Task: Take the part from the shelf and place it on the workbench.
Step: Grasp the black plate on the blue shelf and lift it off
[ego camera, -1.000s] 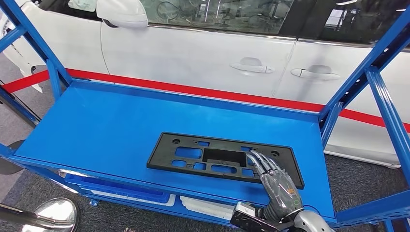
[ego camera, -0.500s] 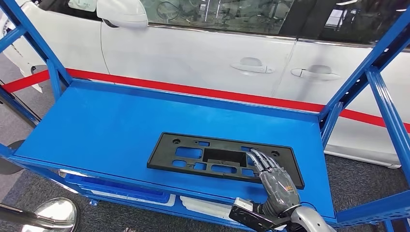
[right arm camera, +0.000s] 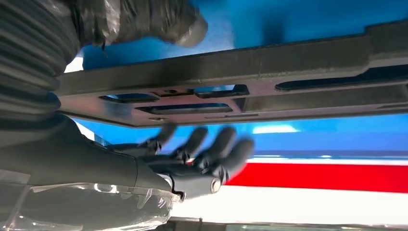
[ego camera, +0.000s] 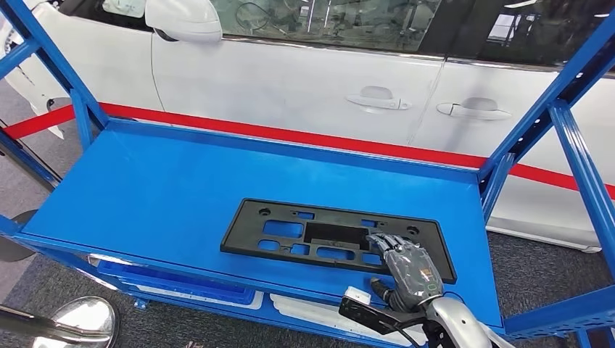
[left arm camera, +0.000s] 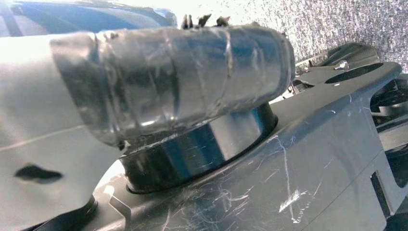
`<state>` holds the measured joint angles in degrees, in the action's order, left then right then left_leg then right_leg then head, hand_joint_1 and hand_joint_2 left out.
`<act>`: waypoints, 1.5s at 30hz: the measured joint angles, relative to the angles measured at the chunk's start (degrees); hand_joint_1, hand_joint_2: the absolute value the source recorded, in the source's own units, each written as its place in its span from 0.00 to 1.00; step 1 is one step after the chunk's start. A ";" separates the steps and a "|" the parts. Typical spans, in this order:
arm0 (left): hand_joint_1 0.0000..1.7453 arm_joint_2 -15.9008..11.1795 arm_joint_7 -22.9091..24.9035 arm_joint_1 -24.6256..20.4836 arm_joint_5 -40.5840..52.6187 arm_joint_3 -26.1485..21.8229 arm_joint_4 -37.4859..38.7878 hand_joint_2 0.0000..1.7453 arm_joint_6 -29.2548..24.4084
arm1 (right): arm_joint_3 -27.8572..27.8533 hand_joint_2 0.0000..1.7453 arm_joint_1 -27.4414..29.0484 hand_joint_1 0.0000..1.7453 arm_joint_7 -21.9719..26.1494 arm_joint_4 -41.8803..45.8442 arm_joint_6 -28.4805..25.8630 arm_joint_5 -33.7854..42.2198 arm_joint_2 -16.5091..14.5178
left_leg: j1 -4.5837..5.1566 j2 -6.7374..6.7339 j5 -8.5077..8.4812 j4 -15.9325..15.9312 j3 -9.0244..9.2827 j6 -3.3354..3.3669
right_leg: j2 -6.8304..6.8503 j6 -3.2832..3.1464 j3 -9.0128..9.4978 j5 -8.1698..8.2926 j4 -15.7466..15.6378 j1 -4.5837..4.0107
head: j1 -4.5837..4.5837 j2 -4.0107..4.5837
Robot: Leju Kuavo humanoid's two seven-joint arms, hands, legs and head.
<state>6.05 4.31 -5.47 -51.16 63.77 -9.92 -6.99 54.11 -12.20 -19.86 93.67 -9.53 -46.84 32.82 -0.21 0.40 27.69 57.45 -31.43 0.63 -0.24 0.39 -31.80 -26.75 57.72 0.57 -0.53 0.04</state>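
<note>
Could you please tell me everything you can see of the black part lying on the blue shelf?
The black part is a flat, long rectangular frame, plastic by its look, pierced with rectangular cut-outs and small holes. It lies flat on the blue shelf, near the front edge, towards the right. The right hand curls its fingers over its right front portion.

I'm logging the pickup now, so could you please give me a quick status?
Right hand at the black part, fingers curled over its near edge. Part flat on blue shelf. Left hand's state unclear.
</note>
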 joint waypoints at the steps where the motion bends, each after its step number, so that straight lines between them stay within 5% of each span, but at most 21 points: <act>1: 0.00 0.00 -0.02 -0.01 0.01 0.05 0.00 0.00 0.00 | -0.02 1.00 -0.13 0.91 0.08 -0.41 -0.02 -0.01 -0.16 | 0.00 0.00 0.00 0.00 0.00 0.00 | 0.00 0.00 0.00 0.00 0.00 0.00 | 0.00 0.00; 17: 0.00 -0.01 -0.25 0.00 -1.43 0.16 0.01 0.00 -0.01 | -1.38 1.00 -1.57 0.96 1.90 -3.71 -0.44 -1.18 -2.37 | 0.00 0.00 -0.03 0.00 0.12 0.02 | 0.00 0.00 0.11 0.00 0.00 0.00 | -0.01 0.00; 21: 0.00 -0.02 -0.40 0.02 -1.46 0.16 0.01 1.00 -0.10 | -1.44 1.00 -1.56 0.99 1.88 -3.79 -0.70 -1.69 -2.48 | 0.00 0.00 -0.03 0.00 0.13 0.02 | 0.00 0.00 0.11 0.00 0.00 0.00 | -0.01 0.00; 29: 0.00 0.01 -2.02 0.06 -1.50 0.28 0.00 1.00 -2.61 | -1.47 1.00 -0.94 1.00 1.56 -2.28 -3.56 -2.71 -2.68 | 0.00 0.00 -0.02 0.00 0.13 0.02 | 0.00 0.00 0.10 0.00 0.00 0.00 | -0.01 0.00; 45: 0.00 0.02 -2.86 0.12 -3.82 0.29 0.00 1.00 -4.27 | -4.62 1.00 2.69 1.00 8.31 11.05 -13.50 6.99 -2.70 | 0.19 -0.03 -0.01 0.06 0.03 0.04 | -0.01 0.02 0.03 0.01 -0.02 0.10 | -0.01 0.00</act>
<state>6.08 1.45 -5.35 -54.98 64.06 -9.92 -11.26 49.48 -9.51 -11.55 104.72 -23.03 -39.85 30.12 -0.02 0.37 27.68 57.51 -31.40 0.67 -0.24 0.40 -31.77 -26.74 57.70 0.67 -0.54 0.04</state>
